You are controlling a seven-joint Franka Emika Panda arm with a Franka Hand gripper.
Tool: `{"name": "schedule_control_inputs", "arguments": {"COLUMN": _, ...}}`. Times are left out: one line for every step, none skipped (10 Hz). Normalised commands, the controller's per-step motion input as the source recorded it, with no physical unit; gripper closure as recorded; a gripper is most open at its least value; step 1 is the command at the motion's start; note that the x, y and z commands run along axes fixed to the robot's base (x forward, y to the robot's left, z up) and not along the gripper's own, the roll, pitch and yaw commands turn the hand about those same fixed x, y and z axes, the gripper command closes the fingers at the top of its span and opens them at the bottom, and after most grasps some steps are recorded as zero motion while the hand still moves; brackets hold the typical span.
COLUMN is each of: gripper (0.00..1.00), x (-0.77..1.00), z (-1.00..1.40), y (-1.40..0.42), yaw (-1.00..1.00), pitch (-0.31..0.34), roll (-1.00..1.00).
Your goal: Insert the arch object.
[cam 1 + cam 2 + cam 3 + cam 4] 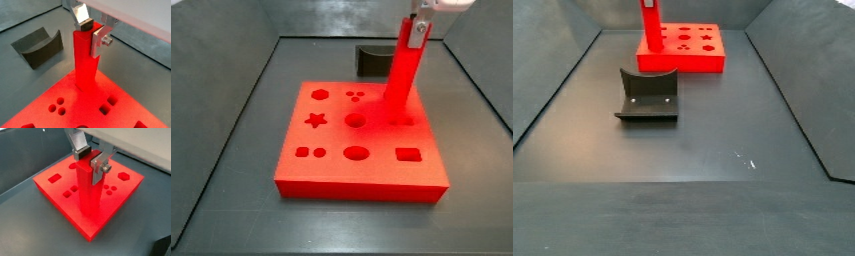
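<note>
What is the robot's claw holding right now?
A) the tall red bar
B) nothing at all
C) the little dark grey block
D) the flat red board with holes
A: in both wrist views the gripper is shut on the top of the upright arch object, whose lower end meets the red holed board.

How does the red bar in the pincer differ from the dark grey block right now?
The arch object is bright red, long and slender; the dark grey block is short, squat, with a scooped top. The arch object stands upright, its lower end at the red holed board, while the block rests on the floor apart from the board. The pincer is clamped on the arch object's top; nothing touches the block.
</note>
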Motion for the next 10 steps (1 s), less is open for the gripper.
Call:
{"name": "schedule_control_inputs", "arguments": {"gripper": 1.0, "x": 0.0, "z": -0.01, "y": -0.03, "yaw": 0.0, "pitch": 0.0, "roll": 0.0}}
{"name": "schedule_control_inputs", "arguments": {"gripper": 1.0, "x": 0.0, "z": 0.0, "y": 0.0, "yaw": 0.0, "pitch": 0.0, "roll": 0.01}}
{"name": "schedule_control_inputs", "arguments": {"gripper": 1.0, "x": 0.0, "z": -0.23, "y": -0.09, "yaw": -0.06, "pitch": 0.037, "roll": 0.26}}
{"name": "schedule_control_inputs", "arguments": {"gripper": 1.0, "x": 0.0, "z": -0.43, "y": -0.19, "yaw": -0.09, "pitch": 0.036, "roll": 0.43}}
{"name": "schedule_control_inputs", "arguments": {"gripper": 1.0, "x": 0.0, "z": -0.53, "y": -0.15, "yaw": -0.12, "pitch": 0.027, "roll": 0.36}}
{"name": "schedule_control_inputs", "arguments": {"gripper": 1.0, "x": 0.0, "z": -0.57, "y": -0.07, "yaw": -0.12, "pitch": 0.006, "roll": 0.26}}
{"name": "schedule_control_inputs", "arguments": {"gripper": 1.0, "x": 0.0, "z": -0.68, "y": 0.0, "yaw": -0.11, "pitch": 0.0, "roll": 0.15}}
{"name": "schedule_control_inputs", "arguments": {"gripper": 1.0, "x": 0.01, "z": -1.0, "y": 0.0, "yaw": -0.13, "pitch": -0.073, "roll": 0.09}}
{"name": "schedule_control_inputs", "arguments": {"gripper": 1.0, "x": 0.0, "z": -1.0, "y": 0.0, "yaw": -0.17, "pitch": -0.044, "roll": 0.04}}
{"name": "schedule_control_inputs", "arguments": {"gripper": 1.0, "x": 0.0, "z": -1.0, "y": 0.0, "yaw": -0.16, "pitch": -0.046, "roll": 0.0}}
